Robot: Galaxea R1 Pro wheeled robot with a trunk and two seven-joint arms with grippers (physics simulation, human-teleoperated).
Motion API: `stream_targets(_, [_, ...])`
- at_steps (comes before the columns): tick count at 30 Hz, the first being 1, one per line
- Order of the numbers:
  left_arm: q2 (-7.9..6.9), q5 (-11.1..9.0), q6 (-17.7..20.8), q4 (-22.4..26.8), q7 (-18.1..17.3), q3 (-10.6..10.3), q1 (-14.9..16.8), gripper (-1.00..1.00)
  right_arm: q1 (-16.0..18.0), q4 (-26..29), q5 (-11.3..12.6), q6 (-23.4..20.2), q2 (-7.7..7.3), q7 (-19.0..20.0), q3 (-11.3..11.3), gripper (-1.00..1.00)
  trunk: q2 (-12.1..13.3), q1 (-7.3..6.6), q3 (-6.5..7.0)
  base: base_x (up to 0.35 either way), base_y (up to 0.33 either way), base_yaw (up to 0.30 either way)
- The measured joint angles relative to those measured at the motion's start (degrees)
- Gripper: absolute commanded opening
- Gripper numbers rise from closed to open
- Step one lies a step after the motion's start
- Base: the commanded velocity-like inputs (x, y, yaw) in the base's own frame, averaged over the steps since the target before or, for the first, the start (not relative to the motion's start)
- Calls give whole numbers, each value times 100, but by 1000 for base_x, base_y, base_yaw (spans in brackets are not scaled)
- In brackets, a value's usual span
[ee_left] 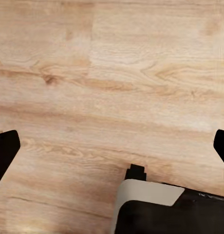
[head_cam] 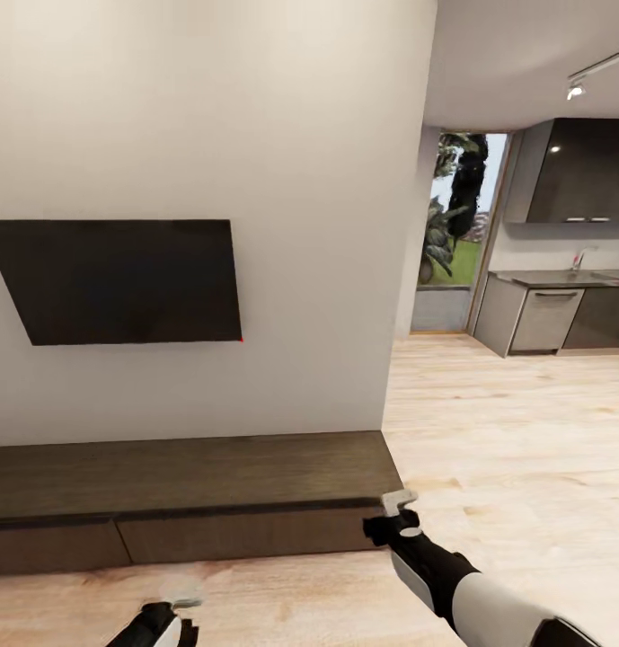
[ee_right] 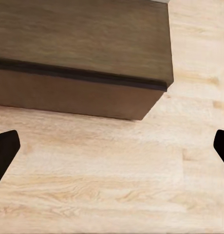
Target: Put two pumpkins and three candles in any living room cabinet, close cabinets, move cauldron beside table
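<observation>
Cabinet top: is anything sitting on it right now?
Nothing shows on the cabinet top in the head view; its dark surface is bare along the visible stretch. The drawer fronts are shut, so the insides are hidden. A TV hangs on the wall above.

White wall [head_cam: 255,108], wall-mounted TV [head_cam: 120,280] (off), plank floor [head_cam: 507,431]

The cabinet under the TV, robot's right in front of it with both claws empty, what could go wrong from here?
1. The right claw hangs by the cabinet end corner; a careless swing could knock it.
2. The drawer fronts look flat and handleless, so open fingers may slip trying to pull one.
3. The left claw is also open and low over the floor, so a drop could scrape it.
</observation>
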State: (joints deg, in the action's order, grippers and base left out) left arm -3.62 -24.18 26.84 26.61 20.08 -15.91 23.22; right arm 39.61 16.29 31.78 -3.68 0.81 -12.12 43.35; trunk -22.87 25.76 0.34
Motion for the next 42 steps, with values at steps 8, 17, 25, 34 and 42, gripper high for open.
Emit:
stream_targets(8, [32,2,-1795,-2325,-801,-104,-66,100,-335,-1292,296,787,34,-20,-3,100,-1,0,-1,0,0,0])
stream_targets(17, [54,-10,-1966,-2466,-1240,-107,-423,100,-1063,-1386,506,1174,22,-18,-3,100,-2,0,-1,0,0,0])
stream_targets(25, [65,-34,-1966,-2468,-1249,-104,-749,100,-1326,-1688,503,1182,34,-25,-1,100,-1,0,-1,0,0,0])
stream_targets(34, [72,-41,-2129,-2467,-1250,-101,-1031,100,-1798,-1813,507,1408,35,46,4,100,-1,0,-1,0,0,0])
stream_targets(42, [158,-31,-3078,-2450,-1241,-100,-1348,100,-2051,-1819,489,1838,37,1407,11,100,-1,0,0,0,0,0])
